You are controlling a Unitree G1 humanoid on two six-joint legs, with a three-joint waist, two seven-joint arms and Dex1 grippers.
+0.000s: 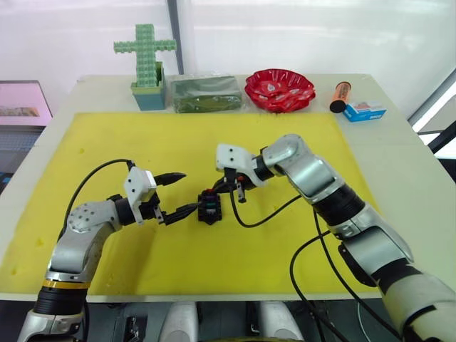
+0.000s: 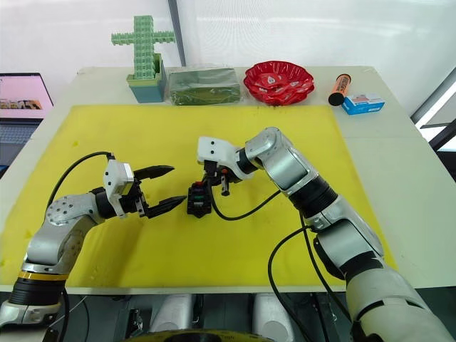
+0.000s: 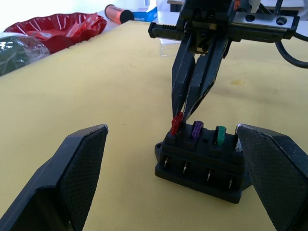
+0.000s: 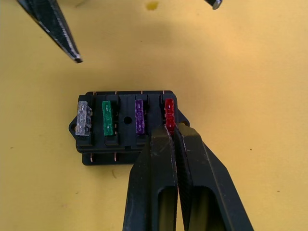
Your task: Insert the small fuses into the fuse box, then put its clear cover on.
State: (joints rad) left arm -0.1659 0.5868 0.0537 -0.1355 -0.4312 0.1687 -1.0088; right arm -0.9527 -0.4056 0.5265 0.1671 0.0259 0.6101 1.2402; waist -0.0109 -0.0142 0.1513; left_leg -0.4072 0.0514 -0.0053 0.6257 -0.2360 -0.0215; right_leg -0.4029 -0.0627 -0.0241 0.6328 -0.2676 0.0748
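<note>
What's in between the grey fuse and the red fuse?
In the right wrist view, the green fuse and the purple fuse sit between the grey fuse and the red fuse, all in the fuse box.

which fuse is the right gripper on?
The red fuse, at the end of the row in the fuse box. The right gripper is pinched shut on it; the purple, green and grey fuses sit untouched.

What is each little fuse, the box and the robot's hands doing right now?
red fuse: in its slot, pinched by right gripper
purple fuse: seated in slot
green fuse: seated in slot
grey fuse: seated in slot
fuse box: flat on mat, uncovered
right gripper: shut on red fuse
left gripper: open, beside box
</note>
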